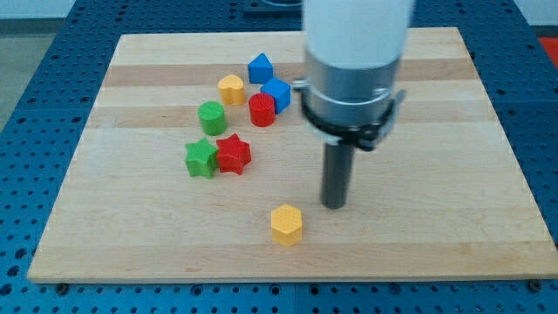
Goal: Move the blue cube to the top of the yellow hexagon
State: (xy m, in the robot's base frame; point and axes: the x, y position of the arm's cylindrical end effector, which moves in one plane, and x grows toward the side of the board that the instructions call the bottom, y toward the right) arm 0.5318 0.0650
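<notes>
The blue cube (277, 93) sits in the upper middle of the board, touching the red cylinder (261, 111) on its left. The yellow hexagon (286, 224) lies alone near the board's bottom edge. My tip (335, 205) rests on the board just right of and slightly above the yellow hexagon, apart from it, and well below the blue cube.
A second blue block with a peaked top (260, 68) and a yellow block (231, 88) lie above left of the cube. A green cylinder (212, 117), a green star (201, 158) and a red star (233, 153) lie left of centre. The wooden board (453, 174) sits on a blue table.
</notes>
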